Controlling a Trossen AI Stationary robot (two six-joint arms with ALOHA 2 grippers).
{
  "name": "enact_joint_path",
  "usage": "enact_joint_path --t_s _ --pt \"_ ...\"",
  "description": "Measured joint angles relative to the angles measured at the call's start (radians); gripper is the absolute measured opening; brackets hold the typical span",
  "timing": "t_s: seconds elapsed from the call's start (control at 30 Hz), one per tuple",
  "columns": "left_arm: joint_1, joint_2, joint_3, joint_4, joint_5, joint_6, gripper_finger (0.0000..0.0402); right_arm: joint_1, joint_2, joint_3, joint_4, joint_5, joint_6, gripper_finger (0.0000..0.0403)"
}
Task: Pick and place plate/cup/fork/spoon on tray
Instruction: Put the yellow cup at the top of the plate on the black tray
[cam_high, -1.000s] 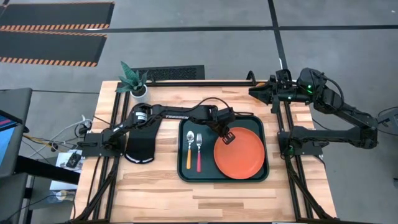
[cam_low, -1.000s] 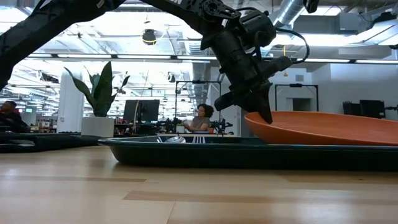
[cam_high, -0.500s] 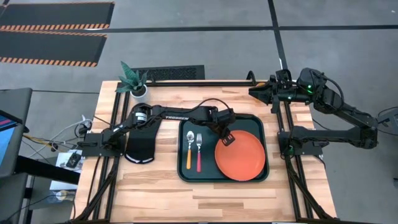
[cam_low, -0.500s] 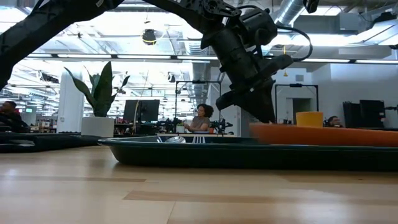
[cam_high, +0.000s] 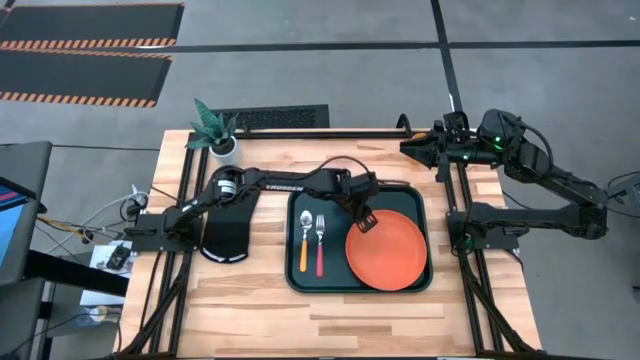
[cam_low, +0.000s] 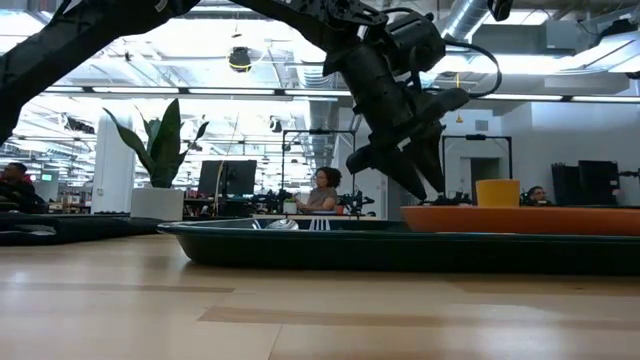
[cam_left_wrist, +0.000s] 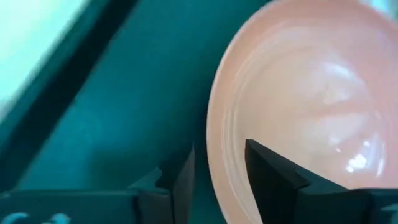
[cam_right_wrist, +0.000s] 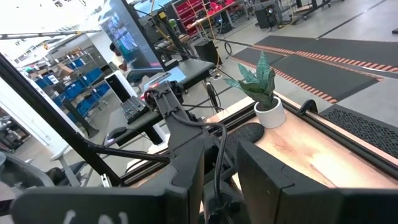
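High view: the tray (cam_high: 296, 275) sits mid-desk (cam_high: 250, 300), with the plate (cam_high: 386, 250) lying flat in its right half, the spoon (cam_high: 304, 240) and the fork (cam_high: 320, 240) side by side in its left half, spoon leftmost. Left claw (cam_high: 365, 221) is over the tray at the plate's upper-left rim, arm stretched across from the left side. Right claw (cam_high: 412, 146) is parked well apart, at the desk's back right edge, over the frame rail. A black oven mitt (cam_high: 226, 236) lies left of the tray, a small potted plant (cam_high: 216, 133) at the back left corner. Low view: plate (cam_low: 520, 218) rests level inside the tray (cam_low: 400, 245), left claw (cam_low: 420, 180) just above the plate's far-left edge, fingers pointing down and slightly apart. The cup (cam_low: 497, 192) shows behind the plate, upright; cannot tell whether it stands on the tray. A seated person (cam_low: 324, 190) is in the room beyond. Left wrist view: left claw (cam_left_wrist: 219, 168) spread, one finger either side of the plate's rim (cam_left_wrist: 298, 99), not squeezing it; tray floor (cam_left_wrist: 112, 106) beside. Right wrist view: right claw (cam_right_wrist: 217, 174) with a gap between its fingers, holding nothing; potted plant (cam_right_wrist: 264, 93) and the left arm (cam_right_wrist: 177, 130) farther off.
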Motion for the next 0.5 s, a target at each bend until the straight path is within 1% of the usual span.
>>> enact_joint_path --t_s 0.2,0.27,0.37,0.43,0.47,0.5 --pt "0.068 0.0 0.142 -0.082 -0.009 0.014 0.0172 -0.01 -0.001 0.0 0.0 0.0 0.004 0.0118" --pt "0.094 0.0 0.205 -0.073 -0.056 0.03 0.0185 -0.017 -0.002 0.0 0.0 0.0 0.005 0.0118" --pt "0.132 -0.002 0.286 -0.059 -0.155 0.055 0.0199 -0.031 -0.002 0.0 -0.004 0.016 0.035 0.0118" --pt "0.161 -0.007 0.291 -0.028 -0.174 0.055 0.0203 -0.044 -0.004 0.0 -0.043 0.078 0.053 0.0118" --pt "0.176 -0.013 0.288 -0.027 -0.163 0.048 0.0204 -0.051 -0.008 0.0 -0.085 0.132 0.056 0.0118" --pt "0.19 -0.017 0.286 -0.051 -0.143 0.044 0.0204 -0.059 -0.011 0.0 -0.147 0.215 0.056 0.0118"
